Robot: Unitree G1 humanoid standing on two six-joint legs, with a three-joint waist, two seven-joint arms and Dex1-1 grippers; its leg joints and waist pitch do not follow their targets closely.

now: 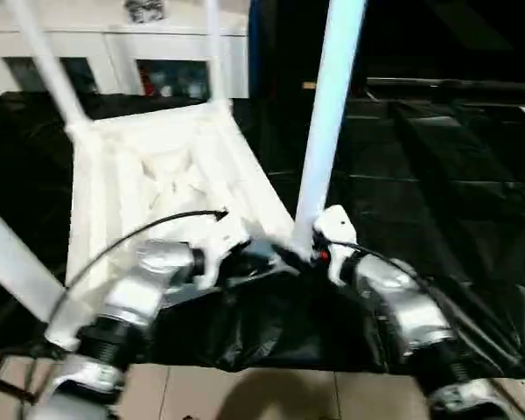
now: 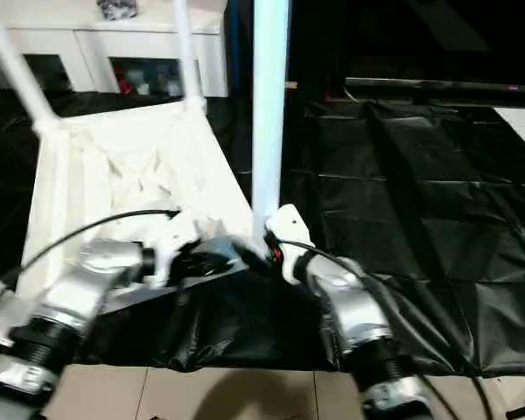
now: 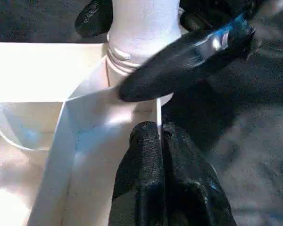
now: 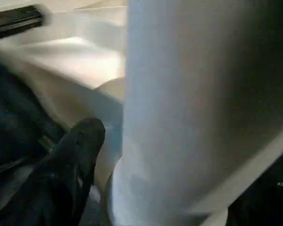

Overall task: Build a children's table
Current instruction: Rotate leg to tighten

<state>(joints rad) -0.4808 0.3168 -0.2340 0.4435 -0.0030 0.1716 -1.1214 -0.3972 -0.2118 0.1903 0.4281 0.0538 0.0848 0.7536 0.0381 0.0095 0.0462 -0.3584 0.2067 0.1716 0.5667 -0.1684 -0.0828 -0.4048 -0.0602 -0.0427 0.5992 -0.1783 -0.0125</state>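
The white children's table (image 1: 157,175) lies upside down, ribs showing, legs cropped above. Left gripper (image 3: 159,141) pinches its rim; right gripper (image 1: 313,252) spread around a leg.

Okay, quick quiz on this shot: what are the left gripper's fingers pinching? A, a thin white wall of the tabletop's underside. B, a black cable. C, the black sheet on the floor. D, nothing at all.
A: in the left wrist view the left gripper is shut on a thin white rib of the tabletop, right by the socket holding the near leg.
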